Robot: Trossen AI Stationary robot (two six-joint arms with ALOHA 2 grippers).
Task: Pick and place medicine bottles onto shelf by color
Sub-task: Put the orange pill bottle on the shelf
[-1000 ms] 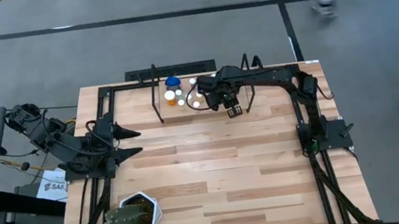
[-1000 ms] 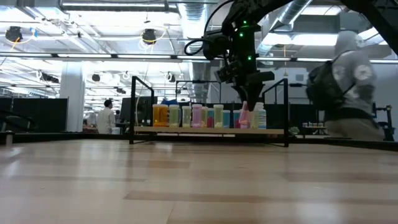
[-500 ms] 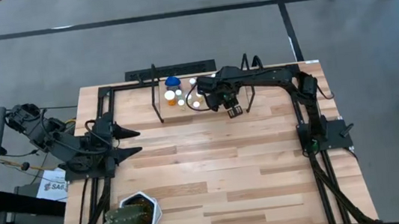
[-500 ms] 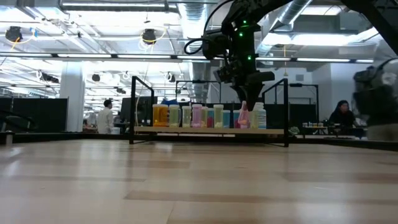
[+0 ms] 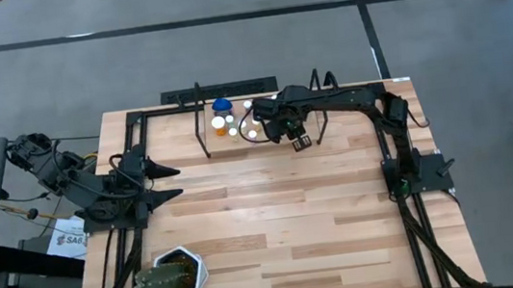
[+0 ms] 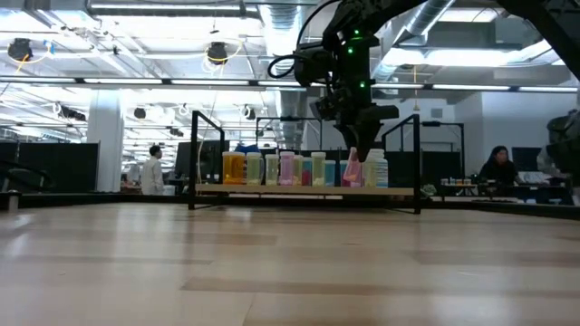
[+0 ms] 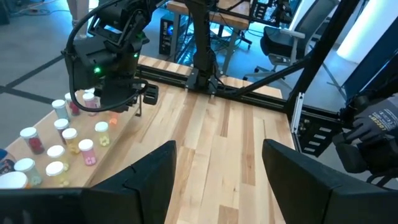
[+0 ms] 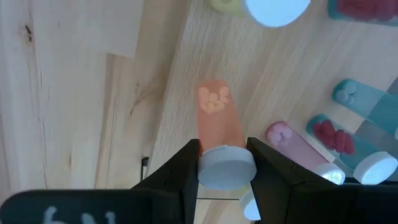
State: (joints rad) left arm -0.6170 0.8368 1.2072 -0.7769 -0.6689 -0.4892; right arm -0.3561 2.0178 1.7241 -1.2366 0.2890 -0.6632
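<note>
- The held bottle (image 8: pixel 219 127) is a small cylinder with a clear salmon-orange body and a white cap; a few pale pills lie at its bottom end.
- The right gripper (image 8: pixel 225 169) has its fingers narrow, pressed on both sides of this bottle's white cap.
- In the low view this bottle (image 6: pixel 353 169) looks pinkish and stands under the right gripper (image 6: pixel 360 145), at the shelf (image 6: pixel 304 189) near its right end.
- The shelf is a narrow light-wood plank with black rod uprights, at the far edge of the counter (image 5: pixel 276 229).
- In the low view about a dozen bottles stand in several overlapping rows on the shelf: orange and yellow at the left, then pink, then pale blue at the right. The exact count I cannot tell.
- The left gripper (image 7: pixel 214 171) waits at the left side of the counter, its fingers wide and holding nothing.
- One green plant (image 5: pixel 167 278) in a white pot stands at the near left corner.
</note>
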